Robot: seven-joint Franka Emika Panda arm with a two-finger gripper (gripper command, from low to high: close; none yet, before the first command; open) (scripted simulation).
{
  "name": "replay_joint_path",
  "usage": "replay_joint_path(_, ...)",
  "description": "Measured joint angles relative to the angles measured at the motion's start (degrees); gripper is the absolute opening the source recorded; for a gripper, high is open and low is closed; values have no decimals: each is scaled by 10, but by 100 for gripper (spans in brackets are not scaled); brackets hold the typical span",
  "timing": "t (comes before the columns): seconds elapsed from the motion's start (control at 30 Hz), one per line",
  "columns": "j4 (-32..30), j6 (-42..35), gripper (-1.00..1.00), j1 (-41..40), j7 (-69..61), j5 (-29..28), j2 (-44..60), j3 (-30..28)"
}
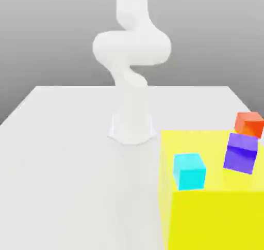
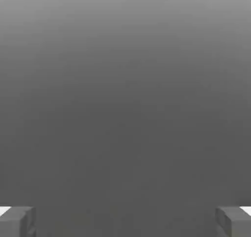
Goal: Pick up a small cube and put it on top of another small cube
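Gripper (image 2: 125, 221): blocky grey fingers (image 2: 17, 222) spread fully apart, nothing held, only flat grey between them. Smooth white arm (image 1: 131, 63) on matte white table (image 1: 62, 166). Green cube's whereabouts: cannot tell.

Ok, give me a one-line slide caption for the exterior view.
White arm stands on a white table; cyan cube, purple cube and orange-red cube by a yellow block.
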Motion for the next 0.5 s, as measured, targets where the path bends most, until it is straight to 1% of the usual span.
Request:
replay_joint_path(0.1, -14, 18, 0, 31, 25, 19, 57, 43)
replay_joint_path(0.27, -41, 46, 0, 81, 88, 40, 155, 134)
replay_joint_path(0.4, -63, 70, 0, 121, 150, 41, 234, 212)
replay_joint_path(0.5, -80, 88, 0, 151, 206, 29, 296, 271)
